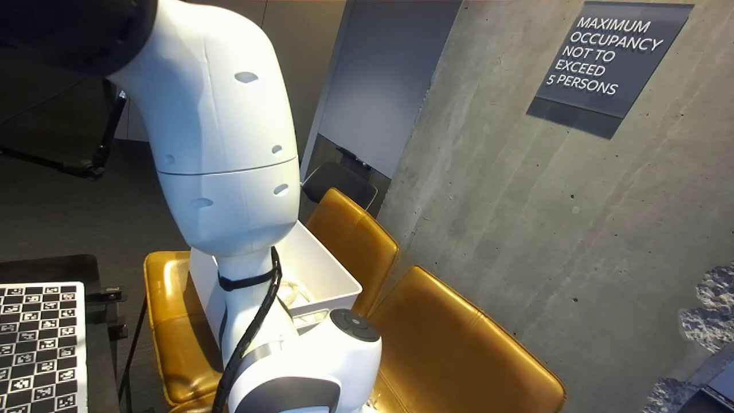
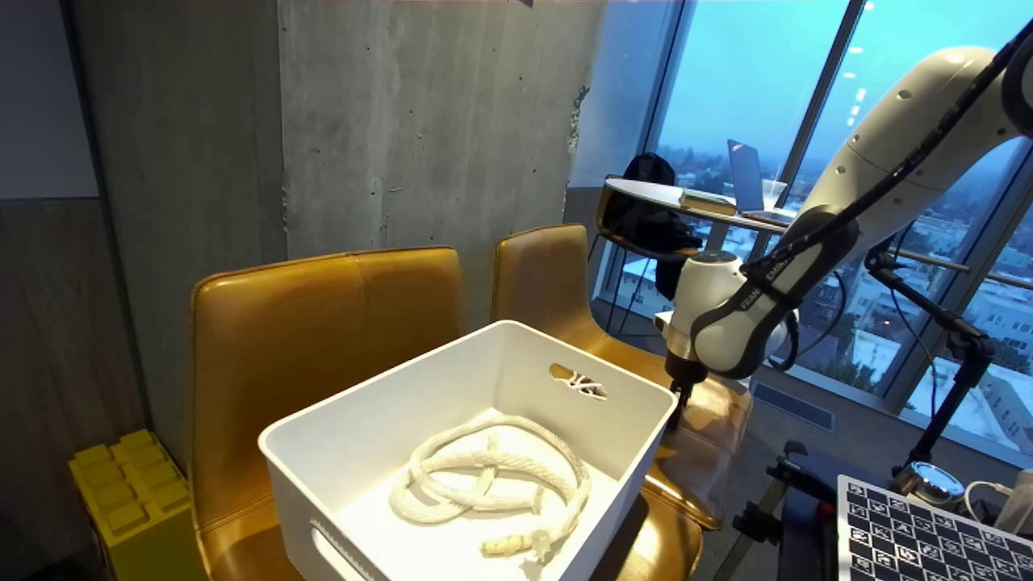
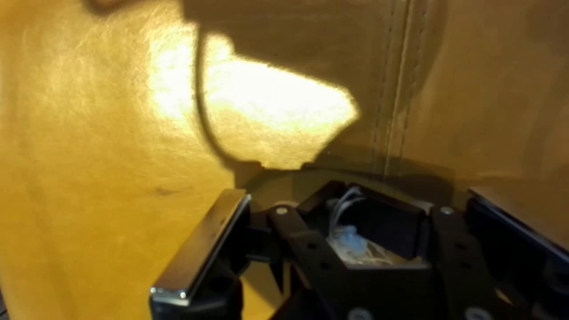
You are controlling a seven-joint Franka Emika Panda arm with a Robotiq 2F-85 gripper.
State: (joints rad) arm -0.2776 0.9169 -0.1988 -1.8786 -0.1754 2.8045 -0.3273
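My gripper is black and sits at the bottom of the wrist view. Its fingertips fold inward and meet. White strands with a pale blue piece show between the fingers and run up to the meeting tips. In an exterior view the gripper points down just above the tan chair seat, beside the white bin. The bin's rim is close to the fingers. White strands also show through the bin's handle hole. A cream rope lies coiled inside the bin.
The bin stands on a tan chair, with another chair alongside. A checkered marker board lies on a dark stand. A yellow block is on the floor. A round table with a laptop stands behind the arm.
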